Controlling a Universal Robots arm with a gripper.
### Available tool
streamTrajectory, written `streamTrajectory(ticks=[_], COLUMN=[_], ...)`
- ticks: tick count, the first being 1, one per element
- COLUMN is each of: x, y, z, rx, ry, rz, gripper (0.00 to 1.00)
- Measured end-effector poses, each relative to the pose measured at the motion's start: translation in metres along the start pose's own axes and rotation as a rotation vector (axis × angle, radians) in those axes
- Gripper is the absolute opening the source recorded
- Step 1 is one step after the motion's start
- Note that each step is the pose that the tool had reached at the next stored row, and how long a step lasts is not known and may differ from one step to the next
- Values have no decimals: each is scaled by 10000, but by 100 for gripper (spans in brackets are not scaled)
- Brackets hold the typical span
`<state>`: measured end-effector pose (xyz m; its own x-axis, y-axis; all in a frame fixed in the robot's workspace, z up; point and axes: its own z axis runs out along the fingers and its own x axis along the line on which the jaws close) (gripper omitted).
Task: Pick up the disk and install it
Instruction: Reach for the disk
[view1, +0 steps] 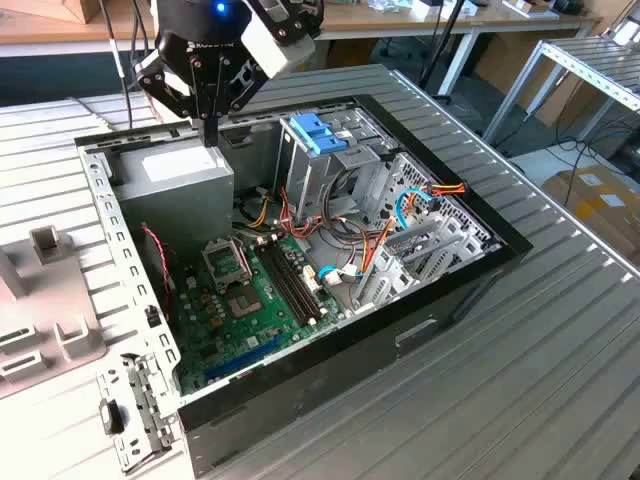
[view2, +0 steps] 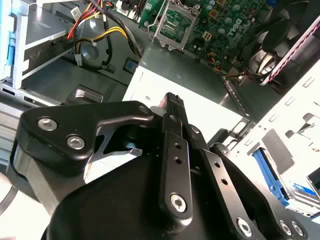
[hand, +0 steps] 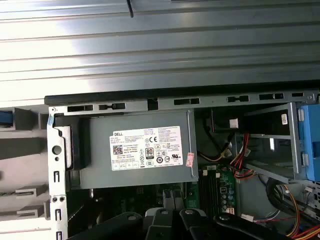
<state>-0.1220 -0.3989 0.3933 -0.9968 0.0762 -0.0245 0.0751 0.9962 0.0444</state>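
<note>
My gripper (view1: 210, 136) hangs over the open computer case (view1: 450, 290), its black fingers shut with nothing between them. The tip points down just above the grey power supply (view1: 175, 172), near its edge toward the exterior view's right. In the second wrist view the gripper (view2: 172, 101) tip sits over the power supply (view2: 195, 82). Beyond the case's white perforated wall in that view, a blue plastic strip and a corner of a blue-banded label look like the disk (view2: 299, 187), mostly cut off by the picture's edge.
A drive cage with a light-blue latch piece (view1: 318, 132) stands in the case toward the exterior view's right. The green motherboard (view1: 250, 300) and loose cables fill the case floor. A grey fixture (view1: 40, 310) and a metal bracket (view1: 130, 410) lie outside, on the exterior view's left.
</note>
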Motion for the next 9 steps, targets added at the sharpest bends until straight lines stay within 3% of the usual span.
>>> streamTrajectory(ticks=[9], x=[18], y=[-1], z=[-1], rx=[0], ry=[0], rz=[0], gripper=[11])
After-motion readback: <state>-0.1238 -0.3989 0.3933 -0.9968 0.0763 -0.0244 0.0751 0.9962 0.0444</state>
